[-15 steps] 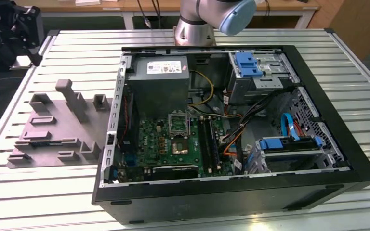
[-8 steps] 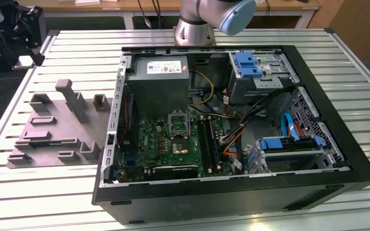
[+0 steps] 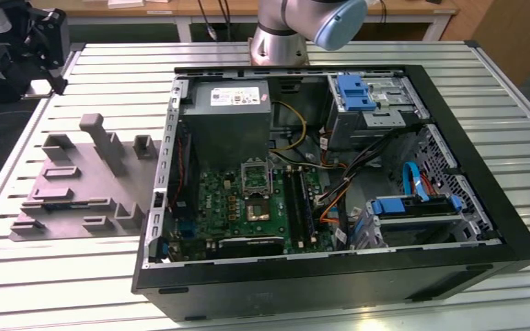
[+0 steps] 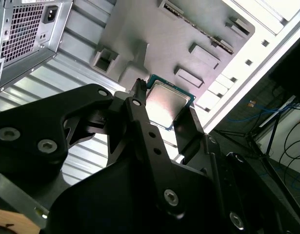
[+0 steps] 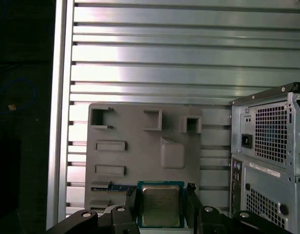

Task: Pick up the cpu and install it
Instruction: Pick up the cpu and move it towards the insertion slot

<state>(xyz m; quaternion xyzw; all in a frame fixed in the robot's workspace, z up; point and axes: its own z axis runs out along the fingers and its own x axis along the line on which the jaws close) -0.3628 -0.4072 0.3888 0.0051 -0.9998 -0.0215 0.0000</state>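
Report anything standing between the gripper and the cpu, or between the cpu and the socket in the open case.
Nothing visible does. In both wrist views the cpu sits between the fingers of the gripper, over the grey tray. In the exterior view the socket on the board lies uncovered, and the case is open on top.

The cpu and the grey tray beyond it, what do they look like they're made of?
The cpu: brushed silvery metal lid, going by its sheen and glare, on a green board-like rim. The grey tray: matte moulded plastic, probably; even colour, no shine.
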